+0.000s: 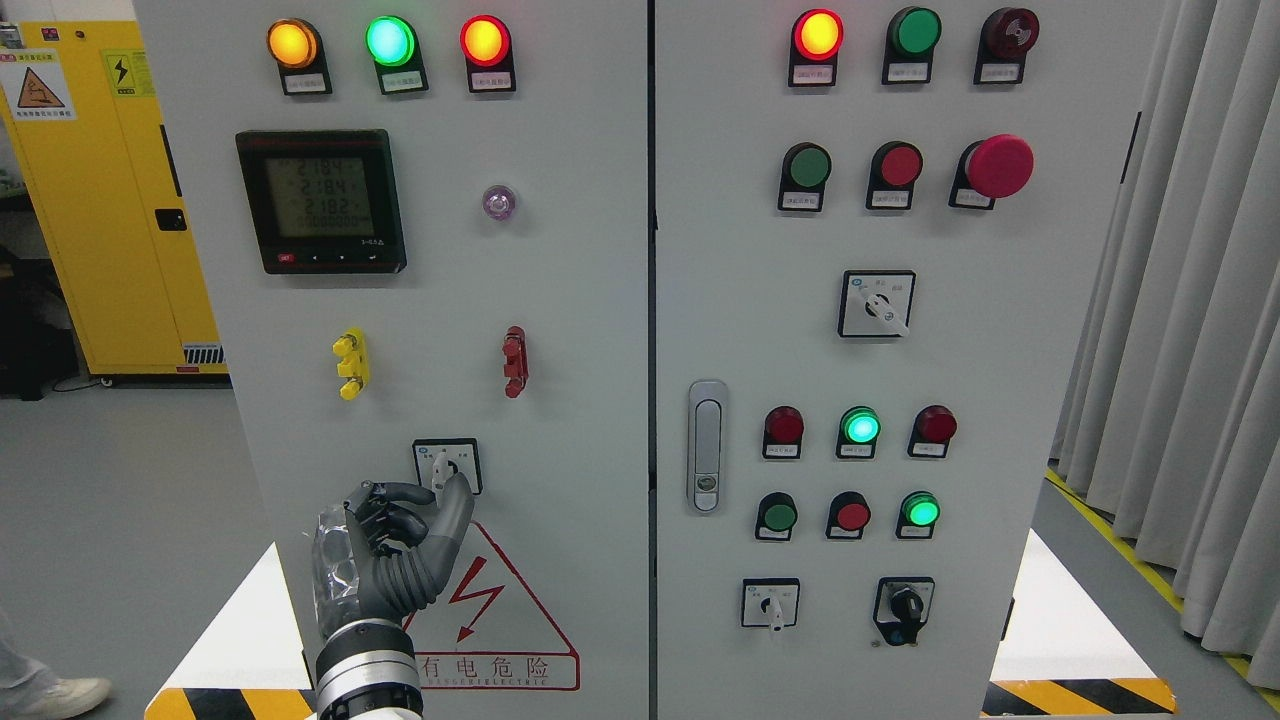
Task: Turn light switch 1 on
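A grey electrical cabinet (pixel 560 300) with two doors fills the head view, covered in lamps, push buttons and rotary switches. The robot's left hand (pixel 400 550) rises from the bottom edge, left of centre, against the lower part of the left door. Its dark fingers (pixel 455 510) are loosely curled and hold nothing, and one raised fingertip reaches up to touch the small white rotary switch (pixel 447 466) low on that door. Whether the finger presses the knob or only rests against it cannot be told. That switch sits in a square black frame directly above a red triangular warning sign (pixel 500 620) with a lightning bolt. Higher on the same door are a yellow terminal (pixel 351 363) and a red terminal (pixel 515 361), a black meter with a lit display (pixel 320 200), and a top row of three glowing lamps: orange (pixel 292 43), green (pixel 389 40) and red (pixel 485 41). The right door carries a grey door handle (pixel 707 445) near its left edge, a large red mushroom button (pixel 998 166), a white rotary switch in the middle (pixel 877 303), and two more rotary switches along the bottom. A yellow cabinet (pixel 110 200) stands behind on the left, grey curtains (pixel 1180 350) hang on the right, and a person's shoe (pixel 65 695) shows at the lower left corner.
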### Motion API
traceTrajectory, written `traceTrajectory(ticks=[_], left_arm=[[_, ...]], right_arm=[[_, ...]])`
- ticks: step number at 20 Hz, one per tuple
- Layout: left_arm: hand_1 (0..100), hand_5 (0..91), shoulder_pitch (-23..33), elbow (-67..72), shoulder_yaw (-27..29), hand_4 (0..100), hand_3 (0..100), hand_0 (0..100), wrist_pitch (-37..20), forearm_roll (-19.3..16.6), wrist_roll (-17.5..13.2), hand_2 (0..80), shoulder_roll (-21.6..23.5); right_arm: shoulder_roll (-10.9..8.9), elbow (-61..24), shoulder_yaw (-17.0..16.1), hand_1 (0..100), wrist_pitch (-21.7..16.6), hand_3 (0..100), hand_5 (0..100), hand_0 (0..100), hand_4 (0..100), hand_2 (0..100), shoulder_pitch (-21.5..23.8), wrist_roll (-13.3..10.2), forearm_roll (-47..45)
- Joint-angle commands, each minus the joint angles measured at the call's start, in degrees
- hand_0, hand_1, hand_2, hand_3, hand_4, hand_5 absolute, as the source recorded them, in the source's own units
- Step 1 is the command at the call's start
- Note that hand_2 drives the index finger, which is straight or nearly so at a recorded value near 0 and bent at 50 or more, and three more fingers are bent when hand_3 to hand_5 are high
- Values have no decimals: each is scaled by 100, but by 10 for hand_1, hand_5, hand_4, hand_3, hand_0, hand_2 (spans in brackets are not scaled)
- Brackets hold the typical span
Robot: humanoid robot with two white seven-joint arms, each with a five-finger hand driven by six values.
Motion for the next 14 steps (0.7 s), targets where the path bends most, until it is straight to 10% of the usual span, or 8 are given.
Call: traceTrajectory(ticks=[1, 14], left_arm=[[730, 806, -31, 18, -8, 849, 920, 229, 6, -9, -9, 626, -2], [728, 813, -48, 27, -8, 852, 925, 241, 94, -18, -18, 632, -2]], right_arm=[[0, 0, 0, 500, 4, 0, 0, 0, 0, 40, -1, -4, -167], [0, 0, 0, 500, 4, 0, 0, 0, 0, 40, -1, -4, -167]])
